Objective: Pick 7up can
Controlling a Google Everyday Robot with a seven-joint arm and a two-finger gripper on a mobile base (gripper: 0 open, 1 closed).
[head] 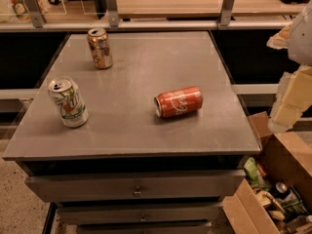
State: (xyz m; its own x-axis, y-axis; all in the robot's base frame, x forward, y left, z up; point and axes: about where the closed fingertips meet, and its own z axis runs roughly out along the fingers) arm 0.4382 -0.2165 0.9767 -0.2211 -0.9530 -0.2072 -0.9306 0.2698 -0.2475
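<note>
The 7up can point(68, 103) stands upright near the left front of the grey table top point(141, 62); it is white-silver with green lettering and a silver top. My gripper point(288, 106) is at the far right edge of the camera view, off the table's right side and above a cardboard box, well away from the can. It holds nothing that I can see.
An orange-red can with white script point(178, 102) lies on its side at the middle right of the table. A gold-brown can point(100, 48) stands upright at the back left. An open cardboard box point(278, 184) full of trash sits on the floor at the right. Drawers point(136, 189) are below the top.
</note>
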